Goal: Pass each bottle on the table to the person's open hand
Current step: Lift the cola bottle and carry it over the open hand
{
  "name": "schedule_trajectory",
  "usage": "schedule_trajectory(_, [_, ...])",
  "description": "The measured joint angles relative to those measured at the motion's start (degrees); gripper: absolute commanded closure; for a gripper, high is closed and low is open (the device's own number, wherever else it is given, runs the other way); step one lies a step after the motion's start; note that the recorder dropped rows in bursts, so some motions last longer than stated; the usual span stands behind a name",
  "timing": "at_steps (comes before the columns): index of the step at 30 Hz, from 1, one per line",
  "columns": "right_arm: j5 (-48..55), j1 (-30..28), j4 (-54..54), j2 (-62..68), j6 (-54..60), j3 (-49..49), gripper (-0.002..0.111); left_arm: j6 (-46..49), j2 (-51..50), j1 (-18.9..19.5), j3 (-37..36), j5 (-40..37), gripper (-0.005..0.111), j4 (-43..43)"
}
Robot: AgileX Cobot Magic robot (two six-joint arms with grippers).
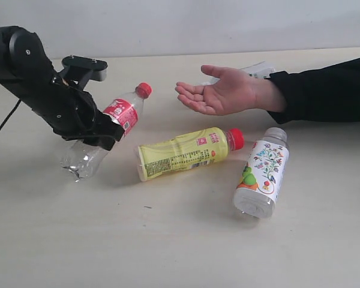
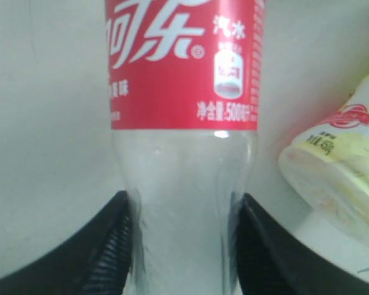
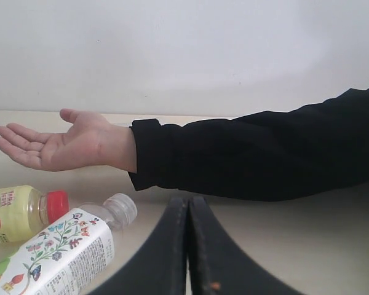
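My left gripper (image 1: pixel 105 133) (image 2: pixel 183 203) is shut on the clear bottle (image 1: pixel 123 114) (image 2: pixel 184 92) with red cap and label; both fingers press its clear lower body. That bottle is tilted, cap toward the person's open hand (image 1: pixel 225 90) (image 3: pixel 61 144), which waits palm up at the back. The yellow bottle (image 1: pixel 183 152) (image 2: pixel 338 166) (image 3: pixel 15 212) lies on its side on the table (image 1: pixel 168 240). The floral-label bottle (image 1: pixel 263 171) (image 3: pixel 55 252) lies to its right. My right gripper (image 3: pixel 189 200) is shut and empty, well above the table, and is outside the exterior view.
A white object (image 1: pixel 258 71) shows partly behind the hand; I cannot tell what it is. The person's black sleeve (image 1: pixel 330 90) (image 3: pixel 252 153) stretches across the back right. A black cable (image 1: pixel 3 123) hangs at the far left.
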State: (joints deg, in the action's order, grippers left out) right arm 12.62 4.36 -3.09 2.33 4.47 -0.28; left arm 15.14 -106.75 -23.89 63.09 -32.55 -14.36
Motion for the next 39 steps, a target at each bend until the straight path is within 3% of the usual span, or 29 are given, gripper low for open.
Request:
schedule_trajectory(18, [0.0,0.0,0.0,0.0,0.0,0.0,0.108,-3.4,0.9,0.0,0.1,-0.2,0.106,-0.9])
schedule_trajectory(24, [0.0,0.0,0.0,0.0,0.0,0.0,0.108,-4.6,4.1,-0.2,6.0,-3.5,0.107,-6.0])
schedule_trajectory(30, [0.0,0.0,0.0,0.0,0.0,0.0,0.108,-4.9,4.4,-5.2,15.1,-9.4,0.107,-6.4])
schedule_trajectory(36, [0.0,0.0,0.0,0.0,0.0,0.0,0.108,-8.0,4.3,-13.2,23.2,-9.8,0.107,-6.9])
schedule_trajectory(39, [-0.2,0.0,0.0,0.0,0.0,0.0,0.108,-11.9,2.9,-15.1,27.6,-9.8,0.107,-7.9])
